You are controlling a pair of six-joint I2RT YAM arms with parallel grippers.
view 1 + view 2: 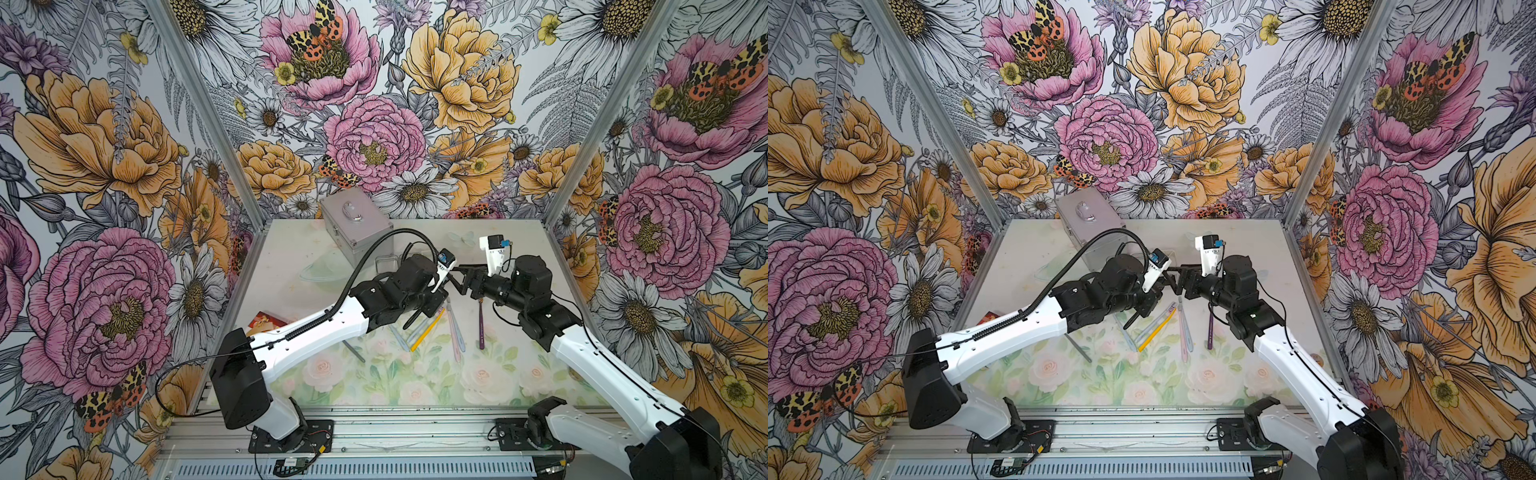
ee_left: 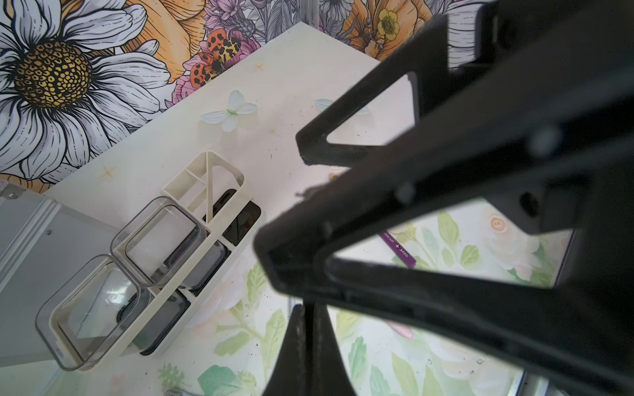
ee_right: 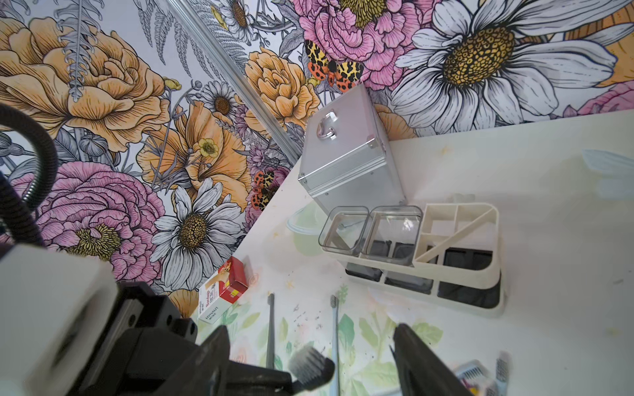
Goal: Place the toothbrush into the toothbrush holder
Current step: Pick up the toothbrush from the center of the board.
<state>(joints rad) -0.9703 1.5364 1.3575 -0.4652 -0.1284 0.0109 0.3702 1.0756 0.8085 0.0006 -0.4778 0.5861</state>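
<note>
The toothbrush is black. Its bristled head (image 3: 310, 368) sticks out between the spread jaws of my right gripper (image 3: 310, 329), which is open and not touching it. Its handle (image 1: 412, 319) slants down below my left gripper (image 1: 441, 293), which is shut on it. In the left wrist view the left fingertips (image 2: 310, 308) are pressed together. The right gripper (image 1: 458, 277) faces the left one above mid-table. The white toothbrush holder (image 3: 459, 274), with two clear square cups, stands on the table beside the silver case; the holder (image 2: 212, 192) is also in the left wrist view.
Several other toothbrushes lie on the floral mat: yellow (image 1: 428, 330), pink (image 1: 454, 332), purple (image 1: 482, 324), grey (image 1: 353, 351). A silver metal case (image 1: 355, 226) stands at the back. A red and white box (image 3: 226, 291) lies near the left wall.
</note>
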